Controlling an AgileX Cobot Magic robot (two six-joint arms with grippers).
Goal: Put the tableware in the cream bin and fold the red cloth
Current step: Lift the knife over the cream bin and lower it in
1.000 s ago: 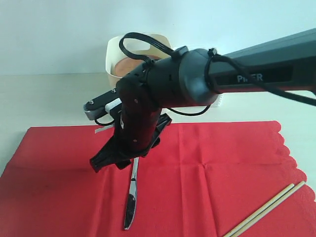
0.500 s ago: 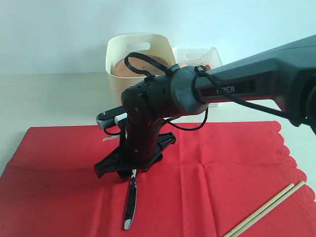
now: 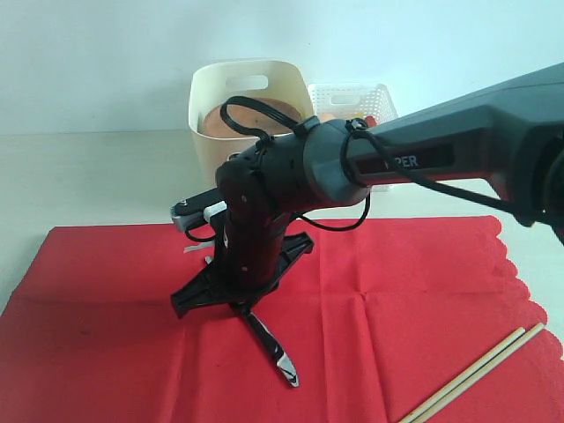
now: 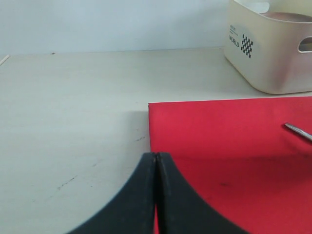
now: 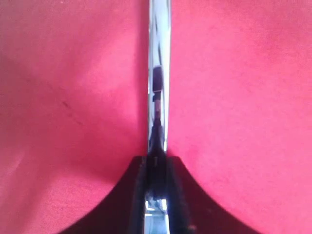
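Exterior view shows you your right arm [image 3: 423,159] reaching in from the right and bending down over the red cloth [image 3: 397,291]. Your right gripper [image 3: 240,306] pinches the middle of the silver knife [image 3: 273,348]. Your left gripper [image 4: 156,161] is pressed together above the pale table [image 4: 73,97], near the cloth's corner. The chopsticks [image 3: 476,370] lie on the cloth's right side. Behind stands the cream bin [image 3: 207,157], with the brown plate [image 3: 216,123] inside.
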